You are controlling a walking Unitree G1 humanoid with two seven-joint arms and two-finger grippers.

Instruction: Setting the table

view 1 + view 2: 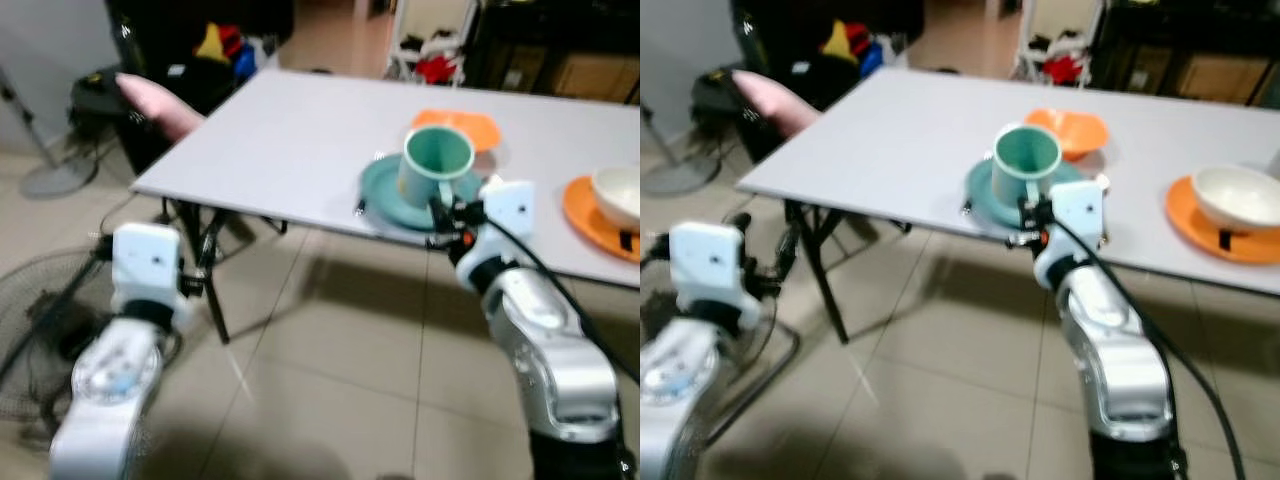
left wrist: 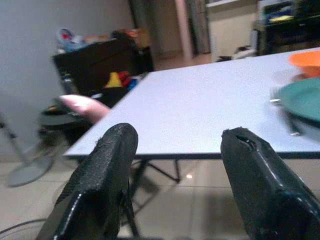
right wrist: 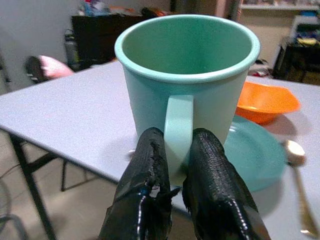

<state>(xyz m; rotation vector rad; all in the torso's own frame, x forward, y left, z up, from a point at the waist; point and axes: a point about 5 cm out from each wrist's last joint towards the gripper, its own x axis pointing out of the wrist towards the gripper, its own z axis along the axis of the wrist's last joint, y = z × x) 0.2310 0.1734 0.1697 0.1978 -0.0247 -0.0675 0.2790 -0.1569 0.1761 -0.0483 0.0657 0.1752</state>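
A green mug (image 1: 436, 163) is held upright over a teal plate (image 1: 385, 195) near the front edge of the grey table (image 1: 300, 140). My right gripper (image 3: 172, 150) is shut on the mug's handle (image 3: 178, 127), and its wrist (image 1: 500, 215) sits just in front of the table edge. An orange bowl (image 1: 462, 126) lies behind the plate. At the right, a white bowl (image 1: 620, 195) rests on an orange plate (image 1: 590, 215). A spoon (image 3: 295, 165) lies beside the teal plate. My left gripper (image 2: 175, 165) is open, low at the left, off the table.
A standing fan (image 1: 50, 310) sits on the tiled floor at the left. A pink cushioned chair (image 1: 155, 100) stands at the table's far left corner. Red and yellow items (image 1: 215, 45) lie on a dark seat at the back left.
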